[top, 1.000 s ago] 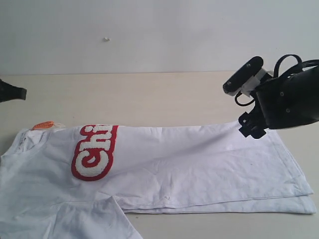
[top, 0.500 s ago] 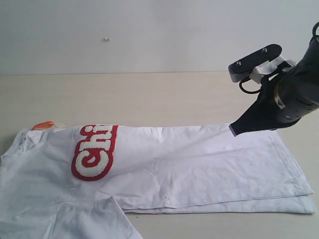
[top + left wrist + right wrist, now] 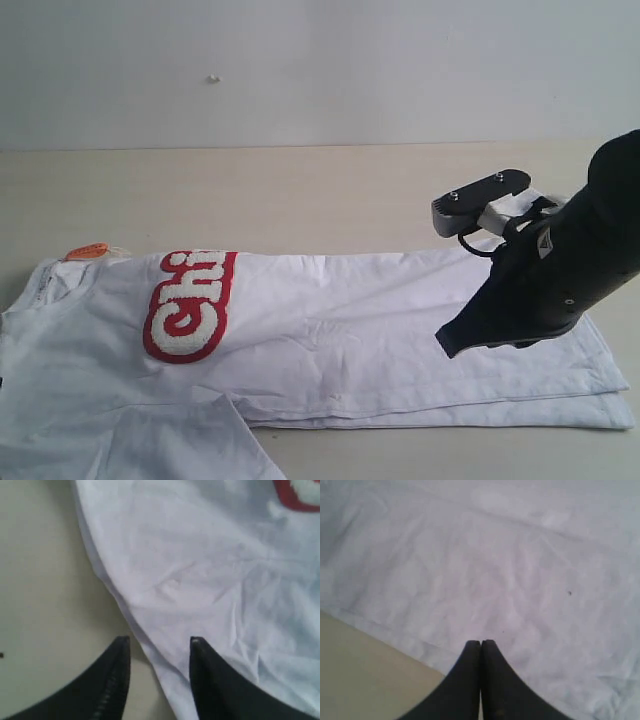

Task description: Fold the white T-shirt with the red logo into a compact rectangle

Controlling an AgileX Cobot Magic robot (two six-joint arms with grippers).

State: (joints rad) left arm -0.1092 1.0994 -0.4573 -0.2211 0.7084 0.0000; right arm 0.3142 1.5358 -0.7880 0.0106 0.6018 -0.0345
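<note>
The white T-shirt (image 3: 380, 320) lies flat on the table, its near side folded over, with the orange neck tag (image 3: 87, 251) at the far left. Only the first letters of the red logo (image 3: 190, 305) show, and a corner of it appears in the left wrist view (image 3: 295, 495). My right gripper (image 3: 447, 345) hovers over the shirt's right half, shut with nothing between its fingers (image 3: 481, 642). My left gripper (image 3: 157, 642) is open and straddles the edge of the shirt (image 3: 210, 580). It is out of the exterior view.
The beige table (image 3: 300, 190) runs back to a pale wall. A folded sleeve (image 3: 200, 440) lies at the front left. The doubled hem (image 3: 600, 400) ends near the right edge of the exterior view.
My right gripper has left the shirt's back right corner and swung down and forward over the cloth. The left arm's tip is gone from the left edge of the exterior view.
</note>
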